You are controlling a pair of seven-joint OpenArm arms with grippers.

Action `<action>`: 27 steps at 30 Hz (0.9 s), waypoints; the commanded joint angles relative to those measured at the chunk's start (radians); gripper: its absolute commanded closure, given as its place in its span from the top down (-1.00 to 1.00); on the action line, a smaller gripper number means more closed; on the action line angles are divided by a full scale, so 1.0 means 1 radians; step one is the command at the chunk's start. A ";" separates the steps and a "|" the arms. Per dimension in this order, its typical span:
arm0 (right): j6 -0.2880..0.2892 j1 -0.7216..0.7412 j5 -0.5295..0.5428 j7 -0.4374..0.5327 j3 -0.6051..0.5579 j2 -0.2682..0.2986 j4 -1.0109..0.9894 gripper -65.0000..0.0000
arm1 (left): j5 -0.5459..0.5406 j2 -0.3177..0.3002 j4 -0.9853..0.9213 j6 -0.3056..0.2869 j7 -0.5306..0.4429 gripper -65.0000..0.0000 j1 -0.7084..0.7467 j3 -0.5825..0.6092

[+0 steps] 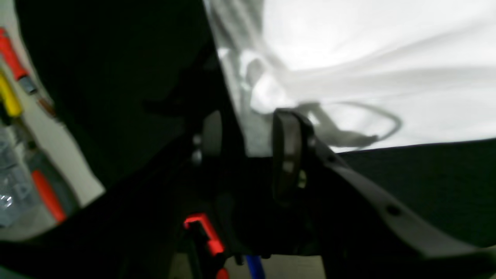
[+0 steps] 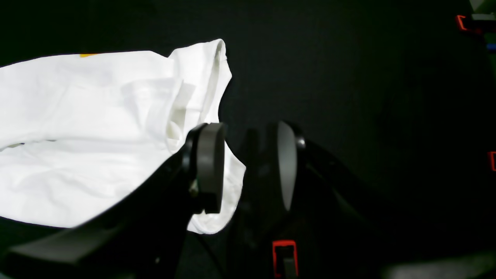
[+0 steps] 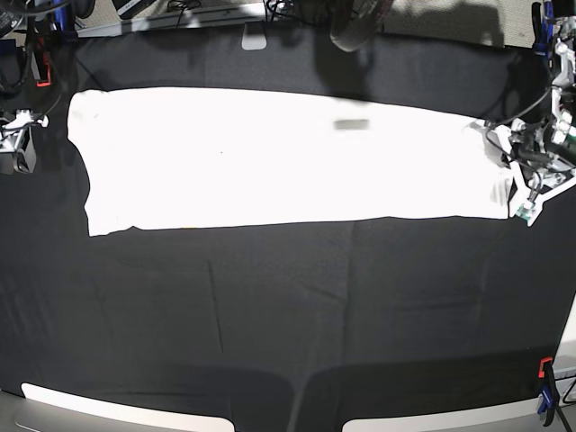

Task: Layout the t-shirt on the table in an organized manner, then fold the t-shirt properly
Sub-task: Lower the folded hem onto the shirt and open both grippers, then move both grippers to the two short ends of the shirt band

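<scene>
The white t-shirt [image 3: 270, 153] lies as one long flat band across the far half of the black table [image 3: 288, 306], plain side up. At the band's right end stands my left gripper [image 3: 526, 175]. In the left wrist view this left gripper [image 1: 250, 135] is open, and the t-shirt's [image 1: 368, 58] wrinkled edge shows in the gap between its jaws. By the band's left end is my right gripper [image 3: 22, 135]. In its wrist view the right gripper [image 2: 250, 162] is open just off a rumpled corner of the t-shirt [image 2: 77, 135], with mostly black table [image 2: 348, 77] between its pads.
Red clamps grip the table's edges [image 3: 40, 70] [image 2: 285, 252] [image 1: 205, 232]. A red and blue clamp [image 3: 544, 378] stands at the near right corner and a blue one [image 3: 537, 22] at the far right. Red- and yellow-handled tools [image 1: 11, 77] lie beyond the table's edge.
</scene>
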 commanded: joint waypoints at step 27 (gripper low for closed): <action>-0.001 0.007 0.410 0.014 0.006 0.016 0.017 -0.32 | 0.014 -0.019 0.009 0.303 -0.434 -0.37 -0.017 -0.008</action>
